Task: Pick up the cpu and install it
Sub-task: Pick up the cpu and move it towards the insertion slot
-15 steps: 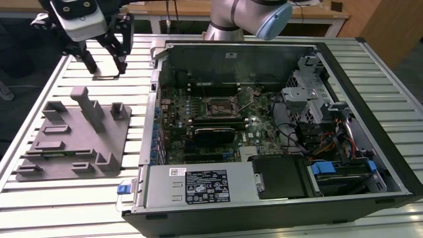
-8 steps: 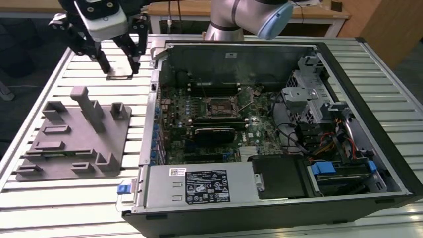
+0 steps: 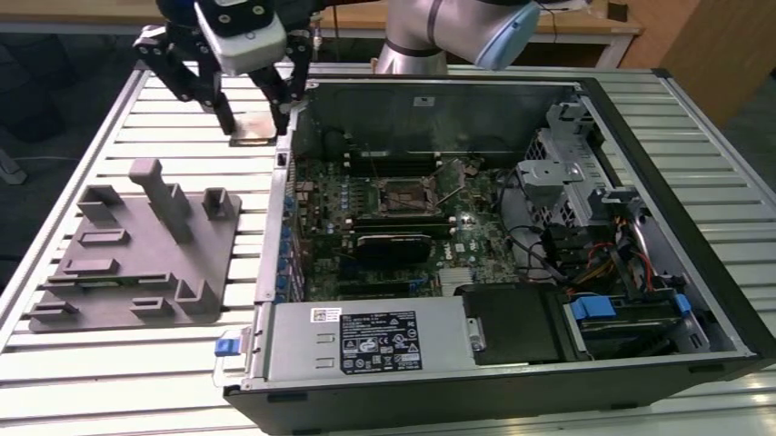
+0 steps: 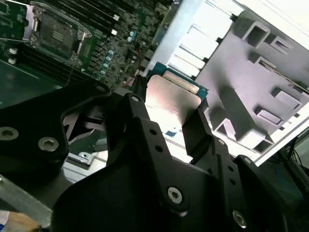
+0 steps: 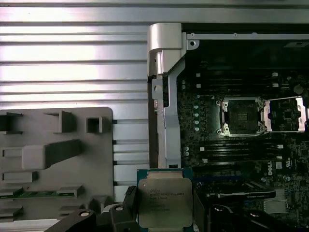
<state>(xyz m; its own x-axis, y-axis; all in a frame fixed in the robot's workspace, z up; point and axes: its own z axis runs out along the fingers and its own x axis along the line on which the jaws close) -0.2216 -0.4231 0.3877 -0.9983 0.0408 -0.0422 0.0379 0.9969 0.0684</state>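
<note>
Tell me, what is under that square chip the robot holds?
The cpu, clamped in the tool, hangs above the slatted table, close beside the computer case. It hides the spot straight below.

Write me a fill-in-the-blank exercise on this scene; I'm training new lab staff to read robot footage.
1. The gripper is ____ on the cpu.
2. With no chip in it, the socket is ____.
3. In the exterior view, the cpu hangs ____ the case.
4. The tray lies on the exterior view's ____ of the case.
Missing words: shut; empty; outside; left.
</note>
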